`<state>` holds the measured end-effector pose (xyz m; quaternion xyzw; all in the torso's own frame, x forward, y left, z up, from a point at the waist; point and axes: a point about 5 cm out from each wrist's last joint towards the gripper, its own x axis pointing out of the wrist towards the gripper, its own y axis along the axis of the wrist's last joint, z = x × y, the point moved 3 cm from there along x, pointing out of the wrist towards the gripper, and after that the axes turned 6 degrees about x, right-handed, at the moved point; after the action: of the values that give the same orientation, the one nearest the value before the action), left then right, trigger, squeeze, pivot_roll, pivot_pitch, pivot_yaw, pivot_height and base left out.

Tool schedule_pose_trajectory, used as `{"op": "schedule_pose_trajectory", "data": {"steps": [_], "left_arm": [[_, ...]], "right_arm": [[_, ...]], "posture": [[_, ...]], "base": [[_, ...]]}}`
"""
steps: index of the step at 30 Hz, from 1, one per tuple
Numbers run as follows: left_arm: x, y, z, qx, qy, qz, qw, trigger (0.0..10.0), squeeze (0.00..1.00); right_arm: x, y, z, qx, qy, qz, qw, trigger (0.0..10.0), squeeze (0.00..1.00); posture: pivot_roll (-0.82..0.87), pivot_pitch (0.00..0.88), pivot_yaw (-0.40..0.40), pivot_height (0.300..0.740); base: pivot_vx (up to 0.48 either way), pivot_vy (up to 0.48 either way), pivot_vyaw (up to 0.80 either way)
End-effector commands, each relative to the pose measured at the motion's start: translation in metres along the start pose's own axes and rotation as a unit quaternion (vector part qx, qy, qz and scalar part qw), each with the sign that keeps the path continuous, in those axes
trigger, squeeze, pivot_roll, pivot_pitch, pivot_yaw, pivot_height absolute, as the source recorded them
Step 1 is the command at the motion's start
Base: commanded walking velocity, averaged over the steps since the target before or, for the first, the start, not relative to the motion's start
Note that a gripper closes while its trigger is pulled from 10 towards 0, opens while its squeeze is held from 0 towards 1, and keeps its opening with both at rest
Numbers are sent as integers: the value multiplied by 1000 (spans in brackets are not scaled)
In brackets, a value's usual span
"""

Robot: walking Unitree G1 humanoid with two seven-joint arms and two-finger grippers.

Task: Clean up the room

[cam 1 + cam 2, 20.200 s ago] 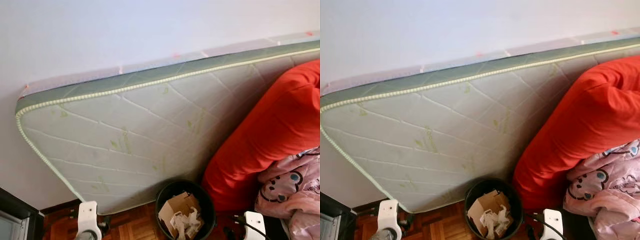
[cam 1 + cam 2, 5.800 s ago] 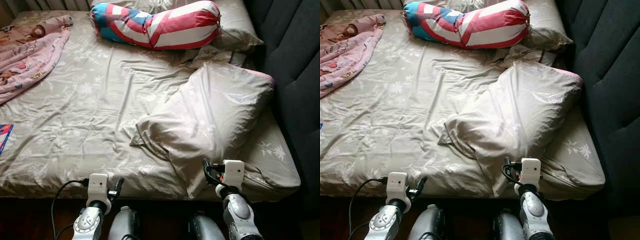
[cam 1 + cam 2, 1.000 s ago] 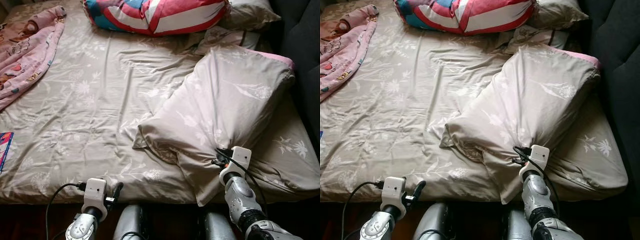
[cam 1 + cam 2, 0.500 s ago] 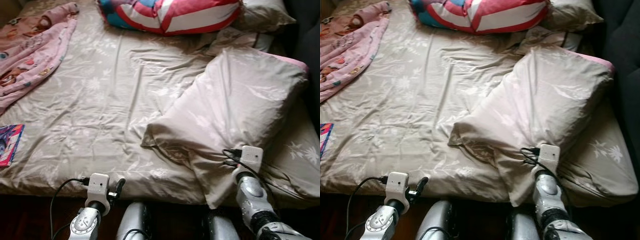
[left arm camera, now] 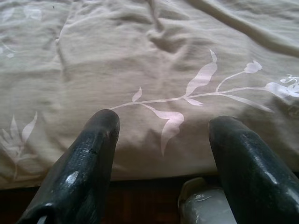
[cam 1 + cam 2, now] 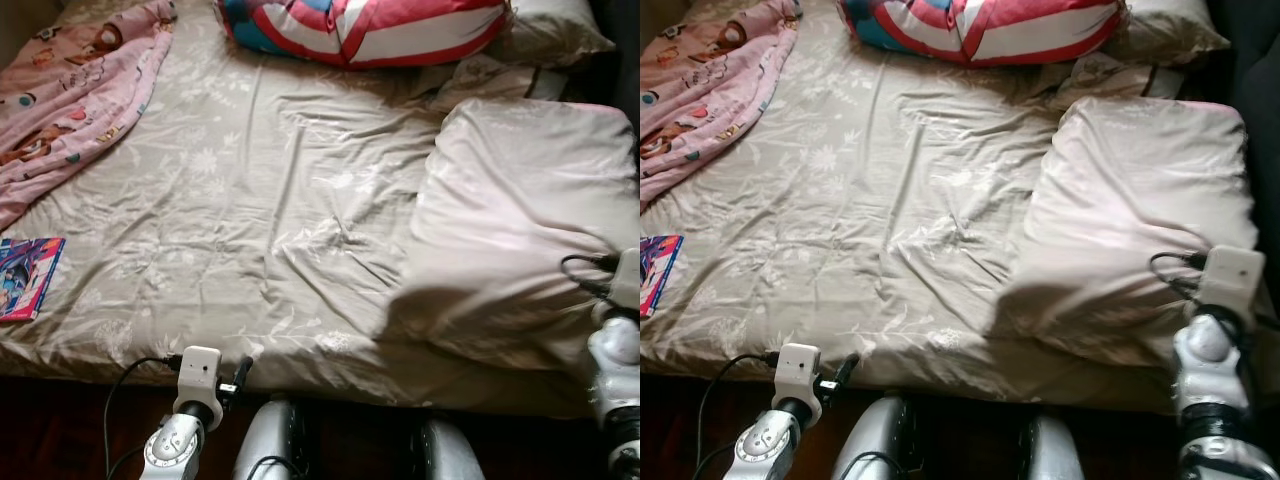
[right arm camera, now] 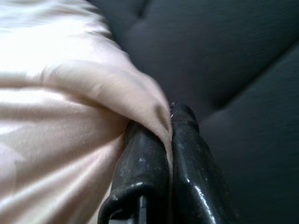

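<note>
A large beige pillow is on the right side of the bed, next to the dark headboard, with its near right corner held up. My right gripper is shut on a fold of the pillow's cover at its near right corner, with the headboard just behind it. Its wrist stands at the bed's right front edge. My left gripper is open and holds nothing. It hovers low at the front edge of the bed, over the flower-printed sheet.
A red, white and blue striped bolster lies across the far end, with a second beige pillow beside it. A pink blanket covers the far left corner. A colourful booklet sits at the left edge.
My right arm has swung right with the pillow corner in its grip. The pillow has turned from a diagonal lie to square against the headboard side. The left arm has stayed put.
</note>
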<state>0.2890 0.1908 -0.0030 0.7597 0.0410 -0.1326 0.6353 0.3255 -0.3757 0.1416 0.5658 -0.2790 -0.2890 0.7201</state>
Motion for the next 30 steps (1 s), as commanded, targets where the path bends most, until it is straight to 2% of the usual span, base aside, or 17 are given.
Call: {"op": "schedule_pose_trajectory", "data": {"steps": [1,5,9,12,13,16,20,22,26,30], "left_arm": [[-8,-15,-2,-3,2,-23,1000,10000,0],[-8,-16,-1,-2,-1,-26,1000,10000,0],[-7,-17,0,-1,-4,-27,1000,10000,0],[-7,-17,0,0,-5,-28,1000,10000,0],[-7,-17,0,1,-7,-29,1000,10000,0],[-7,-17,0,2,-8,-28,1000,10000,0],[-7,-17,0,4,-8,-27,1000,10000,0],[-7,-17,-1,4,-7,-27,1000,10000,0],[-7,-16,0,4,-8,-25,1000,10000,0],[-7,-16,1,3,-9,-24,1000,10000,0]], "right_arm": [[15,35,42,-7,-79,53,995,10000,0],[20,44,68,-19,-112,62,992,10000,0],[18,44,80,-25,-134,58,989,10000,0],[17,42,78,-22,-130,52,990,10000,0],[14,37,70,-15,-113,42,993,10000,0],[11,29,59,5,-99,31,995,10000,0],[9,29,58,9,-98,31,995,10000,0],[9,34,55,20,-90,41,995,10000,1000],[10,43,56,1,-93,60,994,10000,1000],[10,54,52,6,-82,91,992,10000,1000]], "posture": [[23,253,77,650],[11,254,81,650],[10,253,88,650],[7,252,90,650],[9,252,93,650],[19,251,95,650],[20,251,96,650],[18,251,95,650],[20,251,92,650],[17,250,90,650]], "base": [[0,0,0],[0,0,0],[0,0,0],[0,0,0],[0,0,0],[0,0,0],[0,0,0],[0,0,0],[0,0,0],[0,0,0]]}}
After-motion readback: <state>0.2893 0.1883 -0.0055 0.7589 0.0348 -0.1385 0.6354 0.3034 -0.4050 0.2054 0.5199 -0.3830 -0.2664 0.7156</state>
